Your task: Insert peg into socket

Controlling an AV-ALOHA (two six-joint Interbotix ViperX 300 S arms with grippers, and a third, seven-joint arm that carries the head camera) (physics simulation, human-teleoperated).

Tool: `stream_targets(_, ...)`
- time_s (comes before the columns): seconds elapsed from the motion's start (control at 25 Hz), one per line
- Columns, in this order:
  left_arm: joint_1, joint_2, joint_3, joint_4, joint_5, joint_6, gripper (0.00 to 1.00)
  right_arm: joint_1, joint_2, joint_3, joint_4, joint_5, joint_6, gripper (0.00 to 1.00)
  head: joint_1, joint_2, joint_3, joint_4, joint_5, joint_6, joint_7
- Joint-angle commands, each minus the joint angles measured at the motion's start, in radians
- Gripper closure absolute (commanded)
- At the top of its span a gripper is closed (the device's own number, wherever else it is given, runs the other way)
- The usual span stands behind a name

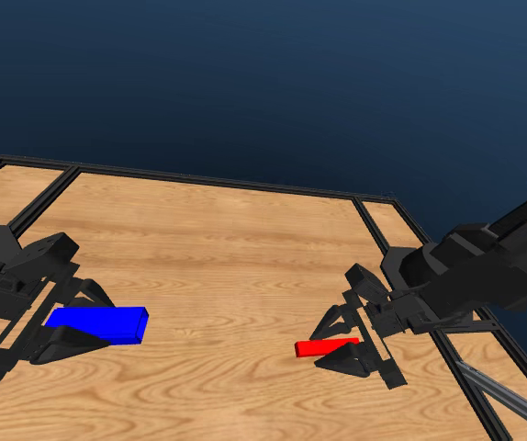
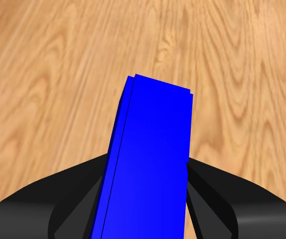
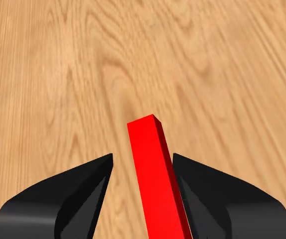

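The socket, a bright blue block, lies low over the table at the left. My left gripper is shut on it; in the left wrist view both jaws press the sides of the socket. At the right, the thin red peg sits between the jaws of my right gripper. In the right wrist view the peg touches one jaw and a clear gap separates it from the other, so the gripper is open around it. Whether either piece is off the table I cannot tell.
The wooden table stretches between the two arms. A black frame rail runs along the far and right edges, close behind the right arm.
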State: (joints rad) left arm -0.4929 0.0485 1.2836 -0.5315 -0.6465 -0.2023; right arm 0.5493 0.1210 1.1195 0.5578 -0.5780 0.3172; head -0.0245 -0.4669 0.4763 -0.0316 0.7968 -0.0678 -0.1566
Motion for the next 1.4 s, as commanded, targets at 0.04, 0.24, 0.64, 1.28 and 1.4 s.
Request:
stream_targets(0.04,0.047,0.025,-0.107,0.041,0.045,-0.016,1.00,0.079,0.048,-0.021,0.063,-0.051,-0.015,1.00,-0.015,-0.016,-0.007,-0.003,-0.004,-0.005,0.007)
stream_targets(0.24,0.054,0.005,-0.119,0.062,0.071,0.000,1.00,0.036,0.031,-0.001,0.061,-0.044,-0.041,1.00,-0.016,-0.021,-0.006,-0.002,-0.004,-0.002,0.021)
stream_targets(0.64,0.112,-0.036,-0.274,0.064,0.151,0.098,1.00,-0.124,-0.112,-0.094,0.052,0.056,-0.469,1.00,0.021,-0.027,-0.002,0.016,-0.038,0.022,0.047)
stream_targets(1.28,0.140,0.004,-0.370,0.103,0.191,0.157,1.00,-0.223,-0.117,-0.251,0.011,0.113,-0.616,1.00,0.062,-0.009,0.005,0.033,-0.027,0.052,0.051)
stream_targets(1.4,0.151,0.000,-0.394,0.116,0.185,0.164,1.00,-0.223,-0.100,-0.285,0.010,0.122,-0.623,1.00,0.061,-0.007,0.005,0.032,-0.027,0.052,0.051)
